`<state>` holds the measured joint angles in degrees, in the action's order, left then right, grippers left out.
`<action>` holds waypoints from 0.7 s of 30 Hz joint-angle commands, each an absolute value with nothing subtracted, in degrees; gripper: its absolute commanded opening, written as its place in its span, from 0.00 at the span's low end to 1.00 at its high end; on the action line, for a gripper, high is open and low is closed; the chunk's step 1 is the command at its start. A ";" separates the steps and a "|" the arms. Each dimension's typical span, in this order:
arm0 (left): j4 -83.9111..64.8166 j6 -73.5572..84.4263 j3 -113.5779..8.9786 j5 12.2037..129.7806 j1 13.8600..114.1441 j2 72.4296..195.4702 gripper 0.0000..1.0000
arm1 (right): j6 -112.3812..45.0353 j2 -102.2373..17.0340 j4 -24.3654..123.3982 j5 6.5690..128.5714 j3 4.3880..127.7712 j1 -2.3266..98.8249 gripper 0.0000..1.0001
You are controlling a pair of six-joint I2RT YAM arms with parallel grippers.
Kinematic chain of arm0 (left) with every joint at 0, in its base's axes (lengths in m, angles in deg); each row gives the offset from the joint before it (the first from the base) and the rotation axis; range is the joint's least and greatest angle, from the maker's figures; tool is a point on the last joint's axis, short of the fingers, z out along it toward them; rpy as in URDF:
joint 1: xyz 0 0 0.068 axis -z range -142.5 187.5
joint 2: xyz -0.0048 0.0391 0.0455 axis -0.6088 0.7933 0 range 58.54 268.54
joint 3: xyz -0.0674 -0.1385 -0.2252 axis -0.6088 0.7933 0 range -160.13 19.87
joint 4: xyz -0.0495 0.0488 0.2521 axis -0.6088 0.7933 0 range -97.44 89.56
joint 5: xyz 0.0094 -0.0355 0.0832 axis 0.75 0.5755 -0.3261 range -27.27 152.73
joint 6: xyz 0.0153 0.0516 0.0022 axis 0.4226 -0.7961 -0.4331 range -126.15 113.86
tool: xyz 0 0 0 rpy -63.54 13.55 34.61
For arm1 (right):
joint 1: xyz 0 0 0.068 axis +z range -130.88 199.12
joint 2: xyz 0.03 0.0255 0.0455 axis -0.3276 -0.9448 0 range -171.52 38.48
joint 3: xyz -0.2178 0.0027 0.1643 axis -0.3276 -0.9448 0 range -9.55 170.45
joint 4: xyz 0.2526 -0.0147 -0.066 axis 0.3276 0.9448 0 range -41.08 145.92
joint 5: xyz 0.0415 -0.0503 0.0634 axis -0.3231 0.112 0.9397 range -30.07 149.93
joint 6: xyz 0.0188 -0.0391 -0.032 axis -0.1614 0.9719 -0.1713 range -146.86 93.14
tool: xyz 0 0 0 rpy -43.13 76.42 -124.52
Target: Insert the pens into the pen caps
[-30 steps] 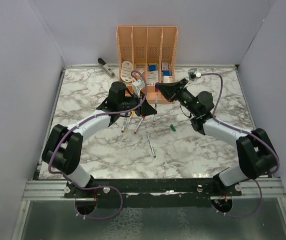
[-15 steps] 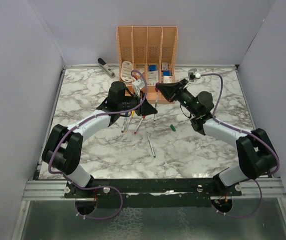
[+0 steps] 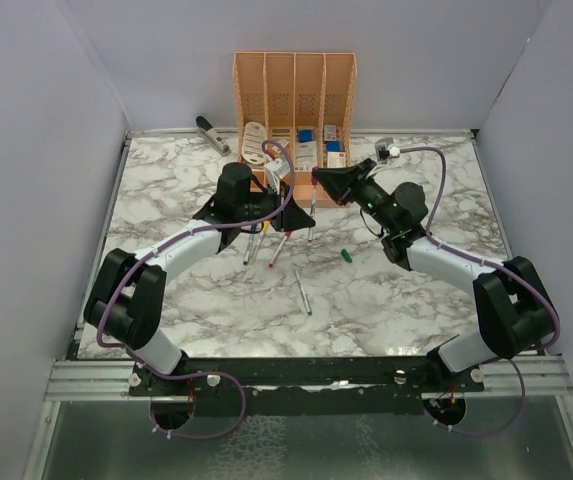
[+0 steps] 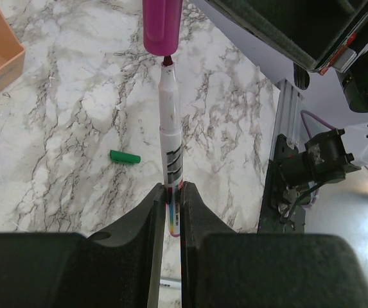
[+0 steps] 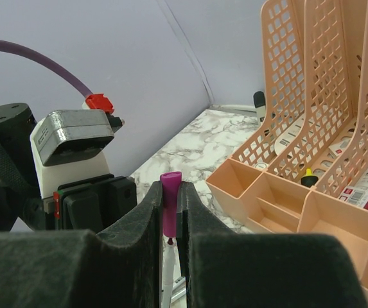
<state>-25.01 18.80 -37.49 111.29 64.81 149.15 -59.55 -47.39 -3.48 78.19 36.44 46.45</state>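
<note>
My left gripper (image 4: 173,192) is shut on the lower end of a silver-white pen (image 4: 171,128), which points away from the wrist. The pen's dark red tip sits right at the open mouth of a purple pen cap (image 4: 162,25). That purple cap (image 5: 169,205) is pinched in my shut right gripper (image 5: 169,192), with the pen (image 5: 169,269) showing just beneath it. In the top view the left gripper (image 3: 301,218) and right gripper (image 3: 318,178) meet in front of the organiser. More pens (image 3: 303,290) (image 3: 278,247) and a green cap (image 3: 346,254) lie on the table.
A peach desk organiser (image 3: 296,110) with small items stands at the back middle, close behind both grippers. A grey stapler (image 3: 212,134) lies at the back left. The green cap (image 4: 124,156) rests on the marble right of the held pen.
The left gripper with its pen holds still. The right arm has edged slightly down toward the pen.
</note>
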 commanded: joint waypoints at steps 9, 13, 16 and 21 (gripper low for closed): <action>-27.48 19.08 -37.75 110.66 63.79 148.80 0.00 | -58.41 -46.16 -0.65 78.62 36.44 46.63 0.01; -27.57 19.22 -37.81 110.30 63.62 148.89 0.00 | -58.73 -46.11 0.06 79.15 36.43 46.59 0.01; -27.73 19.25 -37.79 109.82 63.48 148.90 0.00 | -58.89 -46.32 0.92 79.80 36.64 46.62 0.01; -28.29 19.55 -38.41 109.83 63.27 149.52 0.00 | -59.35 -47.09 2.15 81.72 36.79 46.63 0.01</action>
